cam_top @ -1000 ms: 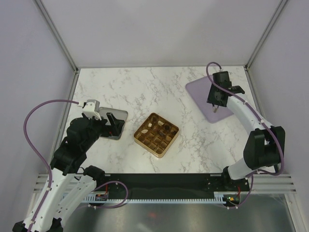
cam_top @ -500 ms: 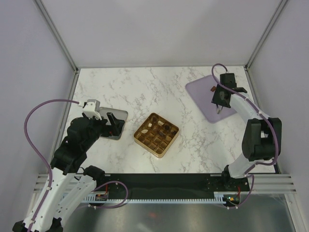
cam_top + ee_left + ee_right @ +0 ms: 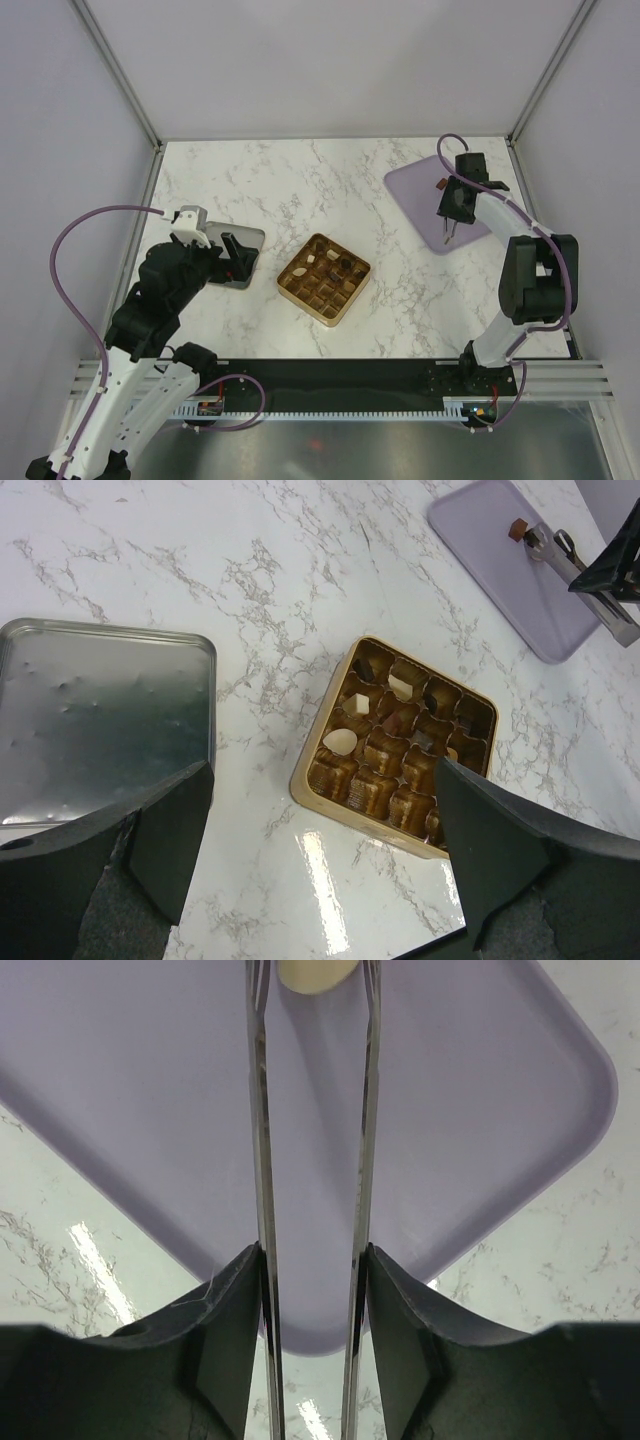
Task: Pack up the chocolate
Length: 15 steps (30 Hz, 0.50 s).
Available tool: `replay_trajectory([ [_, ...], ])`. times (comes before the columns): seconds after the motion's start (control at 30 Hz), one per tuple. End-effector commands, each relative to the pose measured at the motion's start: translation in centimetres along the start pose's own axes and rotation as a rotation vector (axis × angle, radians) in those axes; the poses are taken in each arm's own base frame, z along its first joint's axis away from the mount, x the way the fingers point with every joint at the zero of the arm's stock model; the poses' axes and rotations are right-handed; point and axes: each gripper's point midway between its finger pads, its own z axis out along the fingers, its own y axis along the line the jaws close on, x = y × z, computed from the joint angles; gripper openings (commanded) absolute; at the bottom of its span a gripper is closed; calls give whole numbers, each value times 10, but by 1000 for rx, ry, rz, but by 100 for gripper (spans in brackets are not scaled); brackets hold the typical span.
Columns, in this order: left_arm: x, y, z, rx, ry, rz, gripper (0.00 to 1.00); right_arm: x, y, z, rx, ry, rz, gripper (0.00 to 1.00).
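Judging from the gold tray (image 3: 302,303), packing is partly done. A handful of its cells hold chocolate, cream, tan and dark pieces gathered at the side farthest from the left claw (image 3: 322,775). The cells nearest that claw look empty. I count at least six pieces in it; shadows in the cells keep me from a firmer number.

Two pieces are left outside the gold tray, both on the purple tray (image 3: 500,1110) under the right claw (image 3: 445,237). A cream piece (image 3: 316,974) sits right between that claw's thin tips. A brown piece (image 3: 517,526) lies just beyond them, apart from the tips. The tips stand close on either side of the cream piece. Whether they are pinching it or only bracketing it I cannot tell, since the contact falls at the very edge of the wrist view. My read is that this pick is the step in hand, with the carry to the gold tray and the brown piece to follow.

The left claw is spread wide and grasping nothing. It hangs over the counter (image 3: 250,580) with the gold tray just ahead of it and the silver tin (image 3: 100,720) off to its left.

Counted: two claws, one gold tray, one purple tray, one tin, two loose pieces.
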Motion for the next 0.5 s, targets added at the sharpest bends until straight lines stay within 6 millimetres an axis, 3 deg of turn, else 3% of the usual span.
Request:
replay_trajectory([
  [0.0, -3, 0, 1, -2, -15, 16, 100, -24, 7, -9, -38, -72, 10, 50],
  [0.47, -4, -1, 0, 5, -17, 13, 100, -7, 10, -45, -108, -33, 11, 41],
])
